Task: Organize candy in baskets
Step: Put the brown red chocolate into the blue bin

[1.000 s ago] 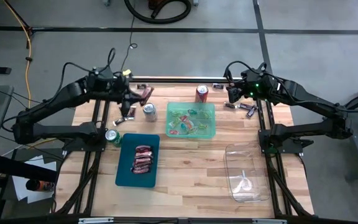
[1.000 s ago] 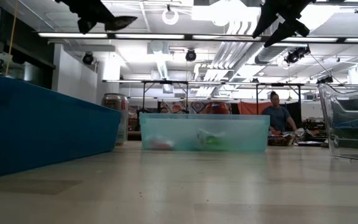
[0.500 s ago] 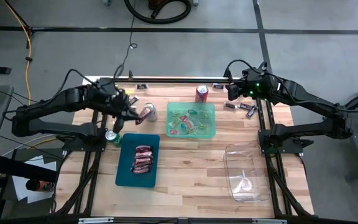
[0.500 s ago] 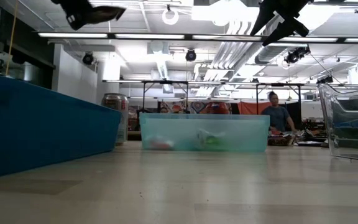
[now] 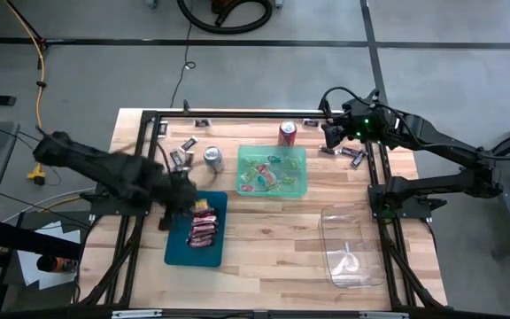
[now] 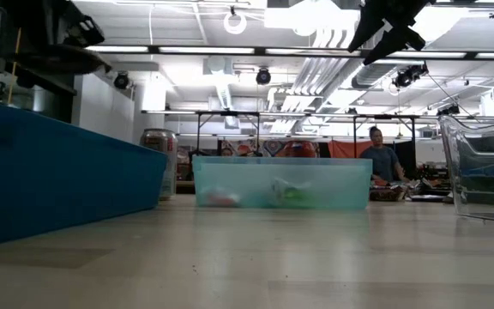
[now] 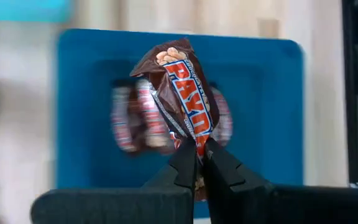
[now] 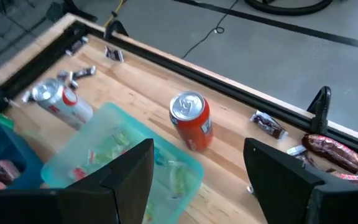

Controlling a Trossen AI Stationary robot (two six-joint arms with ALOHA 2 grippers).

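I hold one candy bar above the dark teal basket

The dark teal basket (image 5: 197,229) lies on the wooden table (image 5: 264,230) with red candies (image 5: 204,226) inside; the light green basket (image 5: 273,171) is near it and the clear basket (image 5: 352,246) well apart. My left gripper (image 7: 199,155) is closed on a brown candy bar (image 7: 184,87) over the teal one. My right gripper (image 8: 197,163) hangs with fingers wide apart near the red can (image 8: 190,120)

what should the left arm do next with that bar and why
Probably lower a little and open. The left gripper is shut on a Payday bar and hangs over the teal basket, where similar bars already lie. The right gripper waits open near the red can.
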